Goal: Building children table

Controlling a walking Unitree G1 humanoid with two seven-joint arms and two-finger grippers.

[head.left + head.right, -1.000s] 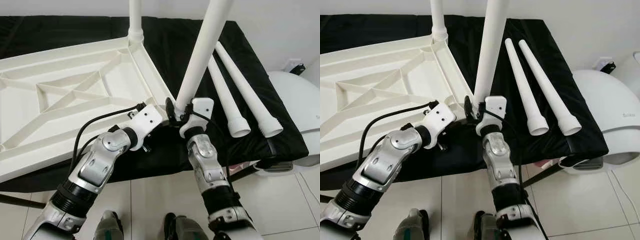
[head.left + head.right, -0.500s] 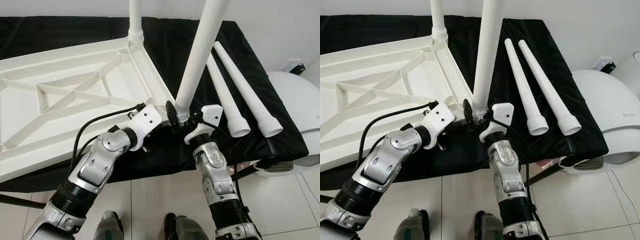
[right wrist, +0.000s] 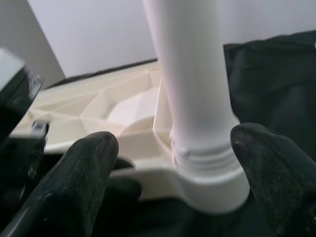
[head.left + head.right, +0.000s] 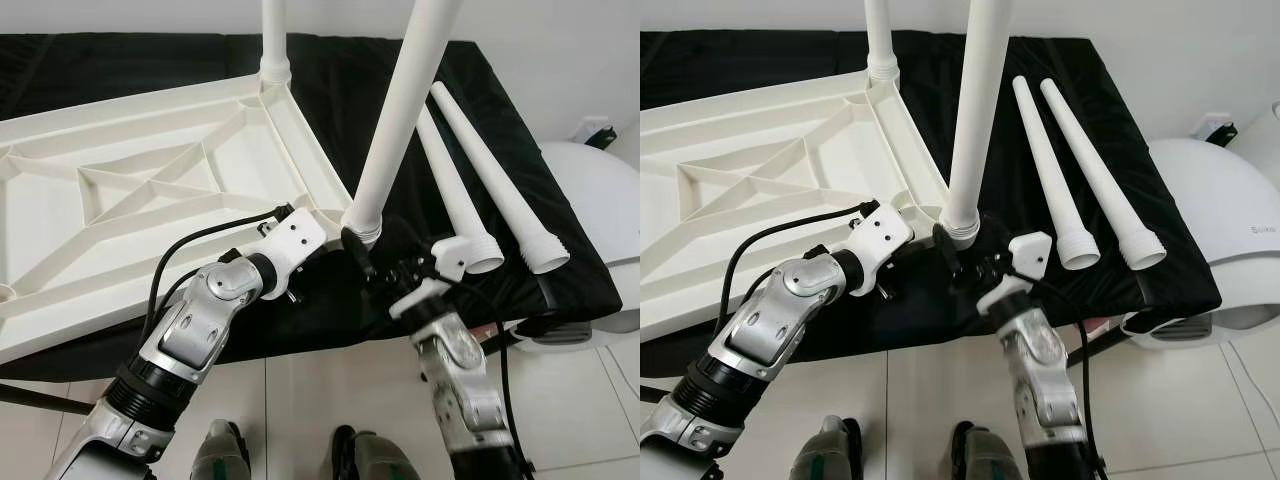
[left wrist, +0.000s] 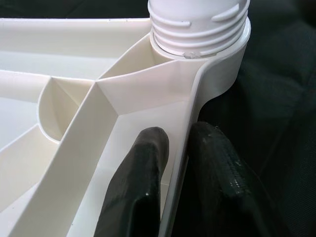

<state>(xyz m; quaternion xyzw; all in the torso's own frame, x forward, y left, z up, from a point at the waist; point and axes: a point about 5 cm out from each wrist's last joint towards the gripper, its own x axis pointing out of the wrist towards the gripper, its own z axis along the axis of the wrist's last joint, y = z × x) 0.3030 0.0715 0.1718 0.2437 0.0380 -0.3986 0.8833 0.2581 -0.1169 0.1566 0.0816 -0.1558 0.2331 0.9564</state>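
The white tabletop [image 4: 150, 190] lies upside down on a black-covered surface [image 4: 350, 80], ribs up, presumably so the leg sockets face upward for fitting. The left gripper [image 5: 173, 163] is closed on the tabletop's near rim — one black finger inside the wall, the other outside, as its wrist view shows — and this pinch looks meant to steady the top while a leg goes in. Just ahead of those fingers, at the corner, stands the near leg [image 4: 400, 110], its threaded collar seated in the corner socket [image 5: 200, 42]; a far leg [image 4: 272, 35] stands in the next corner, well beyond. To the right, the right gripper [image 3: 173, 163] sits low at the base of the near leg with its fingers spread wide on either side of the collar, not touching it — I judge it has let go, or is placed to re-grip for another turn. Farther right of that gripper, two spare legs [image 4: 480, 170] lie side by side on the cloth, wide ends toward the robot, near enough to reach.
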